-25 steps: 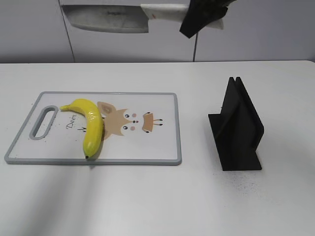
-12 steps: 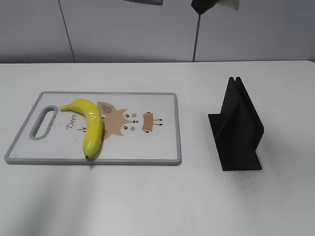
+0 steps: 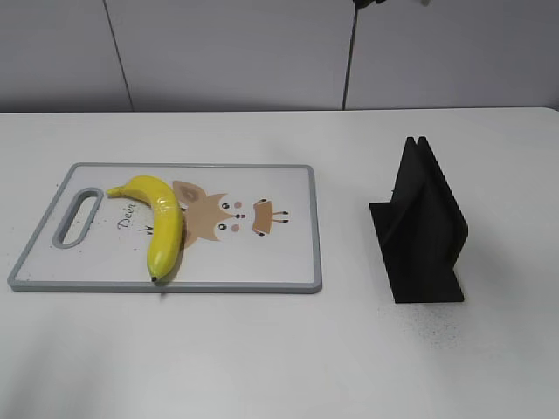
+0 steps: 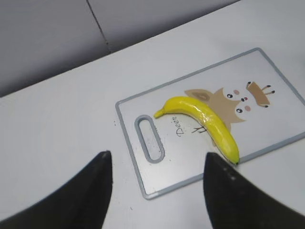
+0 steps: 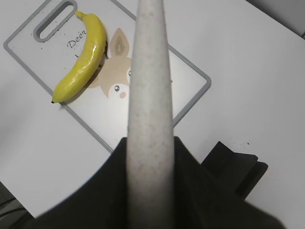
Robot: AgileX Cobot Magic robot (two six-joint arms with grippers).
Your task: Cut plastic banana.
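The plastic banana [image 3: 162, 223] is glossy yellow and lies whole on the left half of the grey-rimmed cutting board [image 3: 288, 262]. It also shows in the left wrist view [image 4: 202, 121] and the right wrist view [image 5: 83, 59]. My right gripper [image 5: 150, 157] is shut on the pale speckled handle of a knife [image 5: 150, 81], held high above the board; in the exterior view only a dark scrap of it [image 3: 367, 3] shows at the top edge. My left gripper [image 4: 157, 160] is open and empty, high above the board's handle end.
A black knife stand [image 3: 424, 229] stands on the white table right of the board, also in the right wrist view [image 5: 238, 167]. The board [image 4: 281, 102] has a handle slot [image 3: 76, 216] at its left end. A grey wall runs behind the table.
My right gripper has lifted the knife upward; the blade and most of the gripper have left the top of the exterior view. The banana and board have not moved.
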